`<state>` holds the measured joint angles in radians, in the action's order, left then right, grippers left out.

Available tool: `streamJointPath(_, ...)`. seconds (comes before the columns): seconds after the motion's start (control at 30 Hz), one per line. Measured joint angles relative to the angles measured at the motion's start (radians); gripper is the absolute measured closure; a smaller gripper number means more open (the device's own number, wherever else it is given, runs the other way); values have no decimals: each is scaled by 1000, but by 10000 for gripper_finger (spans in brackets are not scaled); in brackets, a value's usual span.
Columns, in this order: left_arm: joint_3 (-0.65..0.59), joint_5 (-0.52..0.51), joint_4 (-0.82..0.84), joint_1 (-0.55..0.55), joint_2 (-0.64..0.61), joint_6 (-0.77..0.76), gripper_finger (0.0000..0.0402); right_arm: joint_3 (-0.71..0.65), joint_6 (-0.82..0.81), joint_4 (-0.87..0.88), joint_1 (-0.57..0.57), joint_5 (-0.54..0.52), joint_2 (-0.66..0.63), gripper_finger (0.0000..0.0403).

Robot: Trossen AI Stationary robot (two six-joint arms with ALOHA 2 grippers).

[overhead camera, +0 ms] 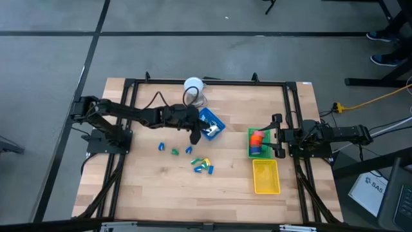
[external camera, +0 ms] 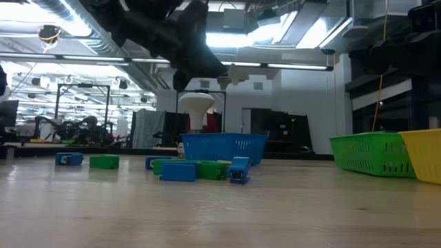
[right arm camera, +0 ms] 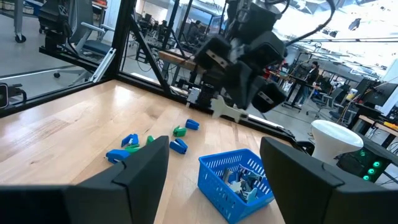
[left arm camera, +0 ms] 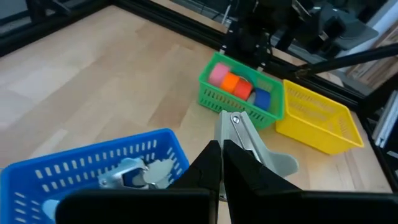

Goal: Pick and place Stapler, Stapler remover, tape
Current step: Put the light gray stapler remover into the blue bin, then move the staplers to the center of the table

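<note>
My left gripper (overhead camera: 195, 137) is shut on a grey metal staple remover (left arm camera: 244, 138), up in the air just in front of the blue basket (overhead camera: 212, 124). That basket holds more staple removers (left arm camera: 134, 175). Small green, blue and yellow staplers (overhead camera: 202, 166) lie on the table nearer the front. The green basket (left arm camera: 219, 94) holds pink, orange and red tape pieces (left arm camera: 231, 81) and a blue piece. My right gripper (overhead camera: 278, 135) waits open at the table's right side, beside the green basket. My left gripper pinches the staple remover between its two fingers (left arm camera: 208, 163). The metal jaw with its rivet (left arm camera: 236, 121) and a grey wing (left arm camera: 281, 164) stick out beyond the fingertips. The fingers slant forward and down. The remover is lifted clear of the table and the basket.
A yellow basket (overhead camera: 266, 176) stands in front of the green one at the right. A white lamp-like object (overhead camera: 194, 86) with a cable stands behind the blue basket. A black frame (overhead camera: 291, 103) runs round the table. Bare wood lies between the staplers and the right baskets.
</note>
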<state>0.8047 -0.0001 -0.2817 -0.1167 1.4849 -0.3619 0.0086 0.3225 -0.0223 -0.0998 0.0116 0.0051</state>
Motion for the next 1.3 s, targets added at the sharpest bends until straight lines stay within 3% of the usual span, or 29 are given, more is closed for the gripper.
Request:
streamJointPath(0.23, 2, -5, 1, -40, 13, 22, 398, 0, 0, 0, 0, 0, 0, 143)
streamJointPath(0.6, 2, 0, 18, -110, 144, 36, 396, 0, 0, 0, 0, 0, 0, 143)
streamJointPath(1.3, 1, 75, 30, -125, 147, 71, 335, 0, 0, 0, 0, 0, 0, 144)
